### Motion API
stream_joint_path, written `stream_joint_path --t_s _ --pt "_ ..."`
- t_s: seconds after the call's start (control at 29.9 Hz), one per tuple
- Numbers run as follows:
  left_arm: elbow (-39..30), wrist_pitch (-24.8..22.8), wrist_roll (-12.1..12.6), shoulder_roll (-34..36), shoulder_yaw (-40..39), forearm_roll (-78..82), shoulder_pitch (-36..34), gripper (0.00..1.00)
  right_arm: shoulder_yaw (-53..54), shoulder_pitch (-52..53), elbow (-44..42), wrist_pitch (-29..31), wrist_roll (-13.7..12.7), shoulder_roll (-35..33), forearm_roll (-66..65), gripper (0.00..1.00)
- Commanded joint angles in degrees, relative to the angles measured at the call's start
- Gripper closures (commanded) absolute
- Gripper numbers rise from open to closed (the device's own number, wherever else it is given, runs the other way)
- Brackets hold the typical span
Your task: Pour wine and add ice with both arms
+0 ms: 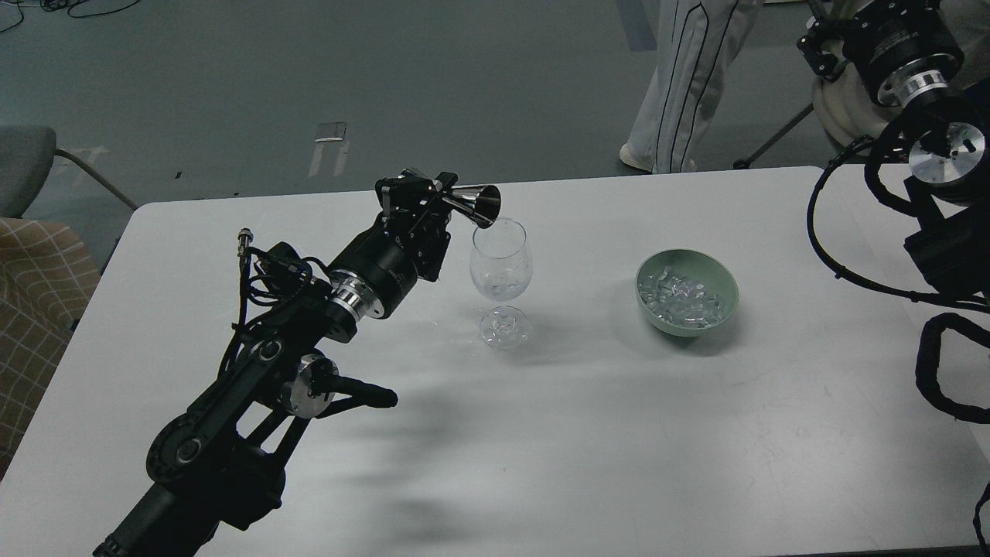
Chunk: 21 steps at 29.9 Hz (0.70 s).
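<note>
My left gripper (435,195) is shut on a small metal jigger (479,206). It holds the jigger tipped on its side, mouth at the near-left rim of the clear stemmed glass (501,263). No stream shows at the mouth. The wine (501,289) is hardly visible low in the glass. The ice (681,299) lies heaped in a green bowl (724,272) to the right of the glass. My right arm is raised at the far right; its gripper (817,48) is dark, high above the table's back corner, far from the bowl.
The white table (588,433) carries only the glass and the bowl. A person in white striped trousers (681,85) stands behind the far edge. A chair (31,232) is at the left. Looped cables (843,255) hang from my right arm.
</note>
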Motion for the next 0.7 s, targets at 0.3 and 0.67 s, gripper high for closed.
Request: stream_joint_path --t_s 0.3,0.67 --pt "-0.4 0.0 0.0 0.0 0.8 4.9 -0.3 0.85 0.0 0.1 0.4 0.0 0.0 0.0 0.0 0.0" --pt "-1.9 0.0 0.2 -0.1 0.7 7.0 -1.3 0.85 0.0 -0.1 0.4 0.0 0.1 0.1 0.0 0.0"
